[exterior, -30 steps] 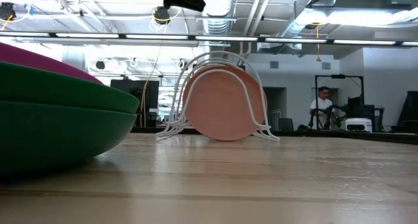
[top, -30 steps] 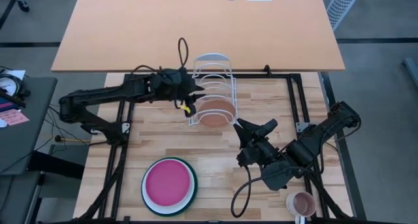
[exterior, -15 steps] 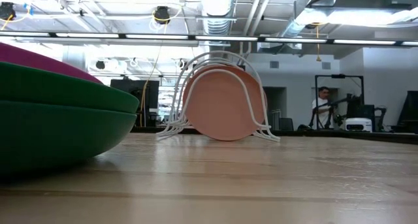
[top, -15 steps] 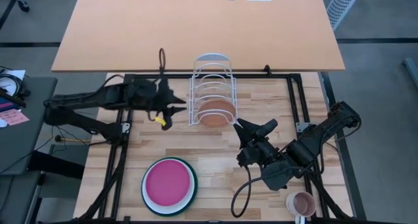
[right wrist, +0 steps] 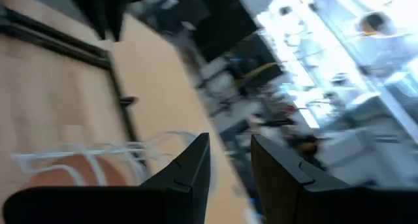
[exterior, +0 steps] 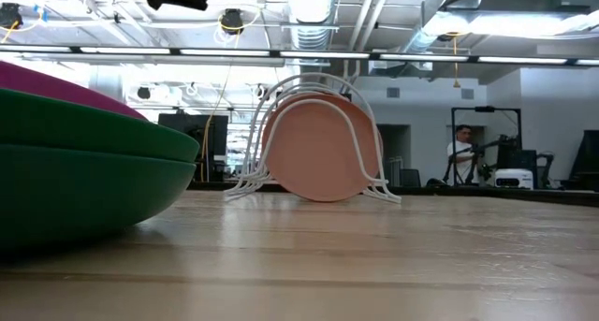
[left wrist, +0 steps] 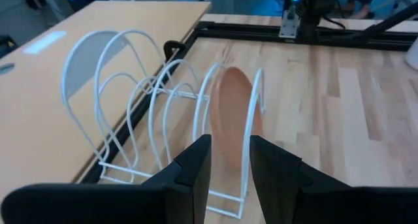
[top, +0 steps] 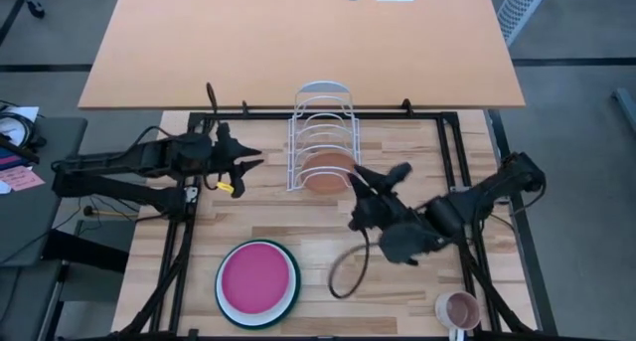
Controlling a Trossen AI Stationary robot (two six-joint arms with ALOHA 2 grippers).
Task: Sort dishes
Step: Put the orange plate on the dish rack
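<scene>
The terracotta plate (top: 328, 170) stands on its edge between the wires at the near end of the white wire rack (top: 321, 122), also seen as the terracotta plate (left wrist: 234, 116) in the left wrist view. The pink plate (top: 256, 279) lies on top of a white and a green plate (exterior: 84, 185) at the near left. My left gripper (top: 250, 160) is open, left of the rack and clear of it. My right gripper (top: 383, 174) is open, raised just right of the rack, holding nothing.
A small pink mug (top: 458, 309) stands at the table's near right corner. An orange desk (top: 298, 43) lies beyond the far edge. Bare wood shows between the stack and the rack. A person (exterior: 460, 153) is far off in the room.
My left gripper has drawn back from the rack toward the table's left edge, holding nothing; the terracotta plate stays standing in the rack. My right gripper has swung toward the rack, to the left and the far side, and has rolled.
</scene>
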